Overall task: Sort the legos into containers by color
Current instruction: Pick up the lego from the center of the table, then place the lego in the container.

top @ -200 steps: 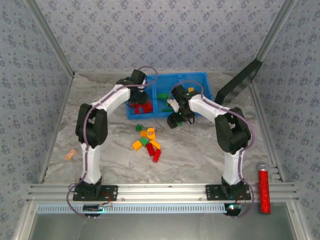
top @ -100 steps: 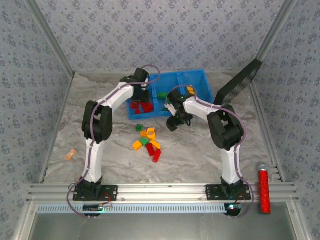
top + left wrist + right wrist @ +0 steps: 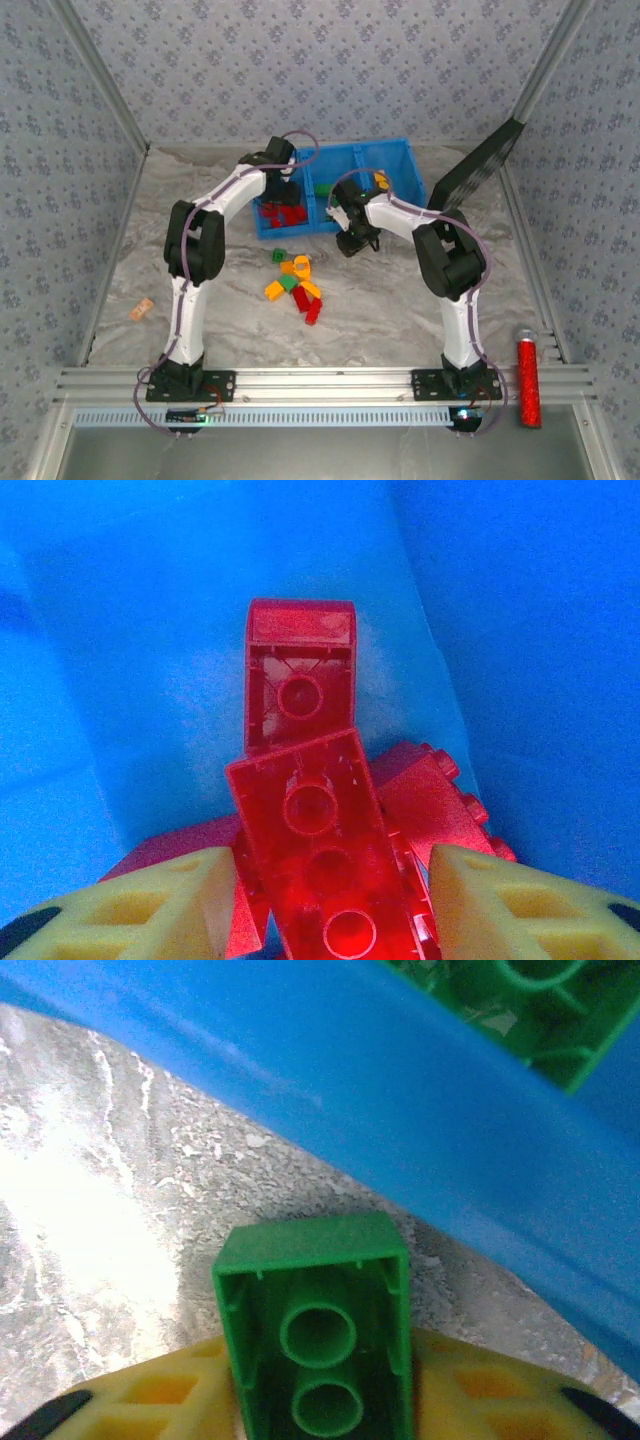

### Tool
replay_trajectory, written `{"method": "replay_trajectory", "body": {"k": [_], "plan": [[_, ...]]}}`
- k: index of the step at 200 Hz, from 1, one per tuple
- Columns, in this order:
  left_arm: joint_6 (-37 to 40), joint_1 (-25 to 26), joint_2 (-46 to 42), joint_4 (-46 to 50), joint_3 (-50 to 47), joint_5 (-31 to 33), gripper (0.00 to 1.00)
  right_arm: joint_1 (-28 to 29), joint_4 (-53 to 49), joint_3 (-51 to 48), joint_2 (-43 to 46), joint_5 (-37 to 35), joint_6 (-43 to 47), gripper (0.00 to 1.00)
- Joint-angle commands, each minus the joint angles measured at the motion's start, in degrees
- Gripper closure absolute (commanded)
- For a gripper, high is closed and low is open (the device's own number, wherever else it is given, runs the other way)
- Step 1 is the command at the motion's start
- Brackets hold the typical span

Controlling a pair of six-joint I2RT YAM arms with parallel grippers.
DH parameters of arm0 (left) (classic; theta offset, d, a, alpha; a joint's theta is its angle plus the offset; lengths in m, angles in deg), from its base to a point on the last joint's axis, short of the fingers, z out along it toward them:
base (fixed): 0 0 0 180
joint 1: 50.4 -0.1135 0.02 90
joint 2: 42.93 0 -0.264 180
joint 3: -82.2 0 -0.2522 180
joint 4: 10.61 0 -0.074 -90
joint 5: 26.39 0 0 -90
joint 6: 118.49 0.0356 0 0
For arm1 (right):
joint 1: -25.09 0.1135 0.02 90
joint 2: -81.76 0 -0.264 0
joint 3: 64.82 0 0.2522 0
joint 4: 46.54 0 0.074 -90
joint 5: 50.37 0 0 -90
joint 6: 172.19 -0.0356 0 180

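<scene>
The left gripper (image 3: 330, 885) has just spread its jaws over the left compartment (image 3: 130, 650) of the blue tray (image 3: 405, 160), dropping one red brick (image 3: 315, 840) onto at least three other reds, so that piece is sorted. Nearer, the loose legos (image 3: 295, 285) on the table (image 3: 200, 290) count about eight: two green, two red, roughly four yellow-orange. Right of them, the right gripper (image 3: 320, 1405) is closing on one green brick (image 3: 315, 1290) beside the tray's near wall

Tally: table and tray
One blue tray (image 3: 395, 150), three containers (image 3: 398, 188). Roughly eight loose legos (image 3: 295, 283) on the table (image 3: 400, 300): four yellow-orange, two green, two red. Left container: at least four red legos (image 3: 300, 695). Right wrist view: one green lego (image 3: 315, 1340) near, another green lego (image 3: 520, 1000) far. One tan block (image 3: 141, 309), one red cylinder (image 3: 526, 380), one black panel (image 3: 480, 165).
</scene>
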Motion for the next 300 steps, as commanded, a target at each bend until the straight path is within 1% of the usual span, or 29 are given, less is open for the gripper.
{"method": "replay_trajectory", "body": {"k": [1, 13, 28, 65, 77, 105, 124, 141, 162, 178, 195, 202, 232, 260, 274, 300], "plan": [[0.97, -0.23, -0.19, 1.46, 2.27, -0.81, 0.44, 0.62, -1.70, -1.46, -1.94, 0.37, 0.14, 0.63], [1.06, -0.24, -0.62, 1.44, 2.28, -1.07, 0.42, 0.79, -1.98, -1.94, -1.51, 0.41, 0.15, 0.68], [1.26, -0.23, -1.52, 0.97, 2.19, -1.68, 0.39, 1.01, -1.93, -2.65, -0.74, 0.68, 0.06, 0.72], [1.58, -0.16, -4.76, 0.57, 1.91, -3.15, 0.35, 1.54, -3.00, -4.29, 1.60, 0.84, -1.31, 0.77], [2.21, -0.08, -6.48, 1.02, 1.77, -3.40, 0.34, 1.60, -3.42, -5.51, 4.01, 1.85, -2.37, 0.78], [4.29, 0.29, -11.73, 3.00, 0.77, -1.09, 0.34, 1.38, -4.44, -7.43, 11.84, 4.73, -5.22, 0.78], [4.92, 0.45, -16.06, 3.37, -1.63, -0.06, 0.32, 0.73, -6.10, -4.59, 14.98, 4.47, -6.69, 0.78], [4.75, 0.72, -20.71, 3.36, -5.26, 0.28, 0.32, 0.10, -7.52, 0.84, 15.03, 4.40, -7.19, 0.78], [4.20, 2.22, -26.94, 3.69, -11.21, 1.51, 0.31, -0.65, -8.15, 8.83, 12.03, 4.12, -7.68, 0.78], [3.55, 4.34, -31.78, 4.46, -16.24, 4.16, 0.30, -1.51, -9.95, 16.69, 6.74, 3.70, -7.35, 0.78], [2.08, 6.91, -35.68, 8.02, -20.46, 8.10, 0.30, -2.21, -11.91, 24.57, 0.57, 2.77, -7.46, 0.78], [1.13, 7.94, -37.35, 8.98, -22.60, 8.79, 0.30, -2.73, -11.90, 27.08, -1.76, 2.81, -7.62, 0.78], [-5.25, 13.28, -44.18, 10.37, -32.96, 7.39, 0.30, -4.39, -13.86, 38.01, -11.32, 3.44, -8.04, 0.78], [-13.60, 19.06, -46.65, 9.70, -41.31, 4.67, 0.30, -4.61, -15.36, 45.65, -17.60, 1.24, -7.50, 0.78], [-18.14, 21.63, -46.08, 8.02, -44.70, 2.33, 0.30, -4.55, -15.25, 47.79, -19.65, 0.19, -7.58, 0.78], [-24.13, 27.32, -45.17, 5.05, -47.23, 1.20, 0.30, -4.21, -14.44, 48.19, -21.51, 0.12, -8.54, 0.76]]}}
